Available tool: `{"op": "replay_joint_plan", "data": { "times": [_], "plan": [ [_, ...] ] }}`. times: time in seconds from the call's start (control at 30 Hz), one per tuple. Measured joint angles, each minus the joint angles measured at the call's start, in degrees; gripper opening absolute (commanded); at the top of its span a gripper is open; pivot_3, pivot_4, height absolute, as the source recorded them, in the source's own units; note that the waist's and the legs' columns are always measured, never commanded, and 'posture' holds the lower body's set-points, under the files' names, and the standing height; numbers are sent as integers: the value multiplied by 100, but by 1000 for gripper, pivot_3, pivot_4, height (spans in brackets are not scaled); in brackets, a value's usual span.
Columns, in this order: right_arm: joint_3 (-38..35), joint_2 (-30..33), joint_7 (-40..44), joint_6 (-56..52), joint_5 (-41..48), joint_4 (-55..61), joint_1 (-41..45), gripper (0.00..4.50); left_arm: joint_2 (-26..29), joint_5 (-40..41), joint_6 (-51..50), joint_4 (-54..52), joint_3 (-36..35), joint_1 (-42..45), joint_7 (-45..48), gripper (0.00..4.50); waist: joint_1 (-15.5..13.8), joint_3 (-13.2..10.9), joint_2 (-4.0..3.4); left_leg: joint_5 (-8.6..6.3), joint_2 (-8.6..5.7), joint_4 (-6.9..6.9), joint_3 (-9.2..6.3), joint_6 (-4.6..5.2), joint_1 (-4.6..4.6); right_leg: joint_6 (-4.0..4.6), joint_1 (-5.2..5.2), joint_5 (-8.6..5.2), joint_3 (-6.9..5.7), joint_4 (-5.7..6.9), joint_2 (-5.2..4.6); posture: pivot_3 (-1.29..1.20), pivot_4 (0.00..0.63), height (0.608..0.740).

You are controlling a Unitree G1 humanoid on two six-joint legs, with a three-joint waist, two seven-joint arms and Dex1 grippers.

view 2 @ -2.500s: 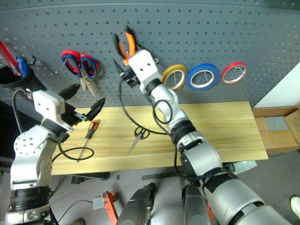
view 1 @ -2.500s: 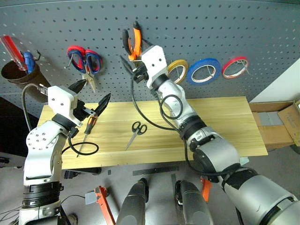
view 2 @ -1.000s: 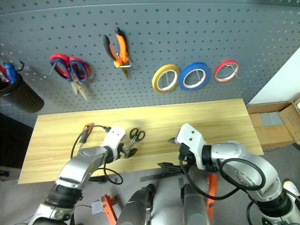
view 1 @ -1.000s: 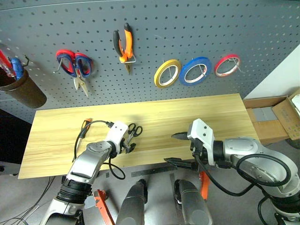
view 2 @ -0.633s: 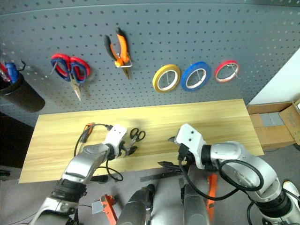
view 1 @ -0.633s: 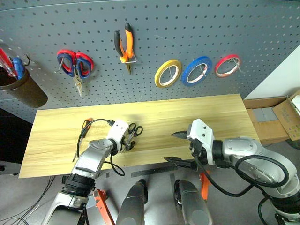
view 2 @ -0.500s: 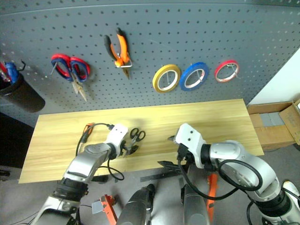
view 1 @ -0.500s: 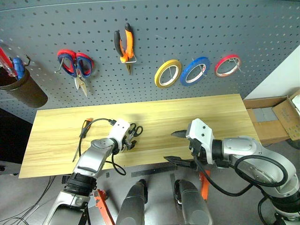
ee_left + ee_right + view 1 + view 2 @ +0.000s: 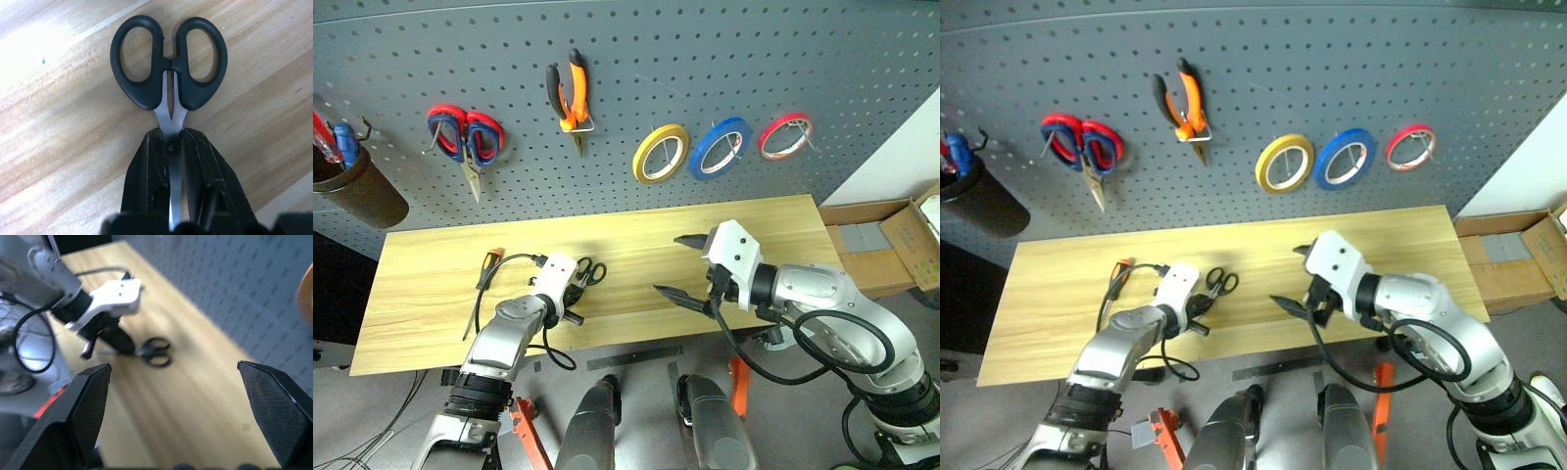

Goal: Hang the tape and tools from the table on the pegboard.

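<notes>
Head view: scissors [image 9: 588, 273] handles toward pegboard [image 9: 705, 59]

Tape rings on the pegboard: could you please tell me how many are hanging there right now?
3, hanging in a row on the pegboard, right of the pliers: the yellow tape ring, then the blue tape, then the red tape ring farthest right.

Black-handled scissors [image 9: 168, 73] flat on the tabletop [image 9: 773, 230], blades pinched in the left gripper [image 9: 171, 147]. Screwdriver [image 9: 482, 287] lying nearby. Pliers [image 9: 571, 93] and blue tape [image 9: 722, 148] hung on the pegboard [image 9: 705, 59].
</notes>
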State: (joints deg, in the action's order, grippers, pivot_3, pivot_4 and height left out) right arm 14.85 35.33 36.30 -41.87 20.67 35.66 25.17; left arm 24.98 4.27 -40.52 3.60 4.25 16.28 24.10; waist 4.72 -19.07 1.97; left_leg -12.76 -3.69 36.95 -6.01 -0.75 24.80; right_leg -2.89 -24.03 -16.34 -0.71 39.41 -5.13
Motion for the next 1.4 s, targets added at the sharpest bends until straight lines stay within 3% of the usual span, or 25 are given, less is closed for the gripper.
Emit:
{"op": "replay_joint_plan", "data": {
  "times": [0.27, 0.53, 0.7, 1.13, 1.4],
  "plan": [
    [-141, -3, 648, -139, 671, -12, 262, 4500, -4, 169, 198, -533, -502, -571, -109, 113, 14, -1, 0, 0, 4, -1, -4, 0, 2, 3, -2, 2, 5, -4, 0, -177, 347, 740],
    [-418, 269, 1235, -97, 1022, -31, 690, 4500, -146, 473, 1761, -2075, -1719, -1234, -354, 113, 1, -1, 1, -1, 10, -6, -3, 0, 6, 9, 4, 12, 1, -36, -1, -149, 338, 740],
    [-459, 307, 1420, 130, 928, -350, 803, 4500, -117, 451, 2367, -2640, -1991, -1210, -522, 113, -12, 0, 1, -1, 8, -5, 0, 1, 6, 6, 7, 14, -1, -38, -1, -126, 330, 740],
    [-449, 291, 1750, 393, 763, -714, 1062, 4500, -165, 654, 1971, -3656, -2734, -923, -1347, 113, -19, 1, 3, 0, 9, -1, 4, 0, 6, 2, 5, 17, -9, -33, 7, -83, 312, 740],
    [-455, 286, 1895, 639, 705, -1063, 1253, 4500, -228, 876, 1656, -3758, -2982, -935, -1594, 113, -90, 3, 5, 3, 9, 0, 9, -7, 6, 1, 4, 20, -9, -34, 9, -75, 298, 740]
  ]
}}
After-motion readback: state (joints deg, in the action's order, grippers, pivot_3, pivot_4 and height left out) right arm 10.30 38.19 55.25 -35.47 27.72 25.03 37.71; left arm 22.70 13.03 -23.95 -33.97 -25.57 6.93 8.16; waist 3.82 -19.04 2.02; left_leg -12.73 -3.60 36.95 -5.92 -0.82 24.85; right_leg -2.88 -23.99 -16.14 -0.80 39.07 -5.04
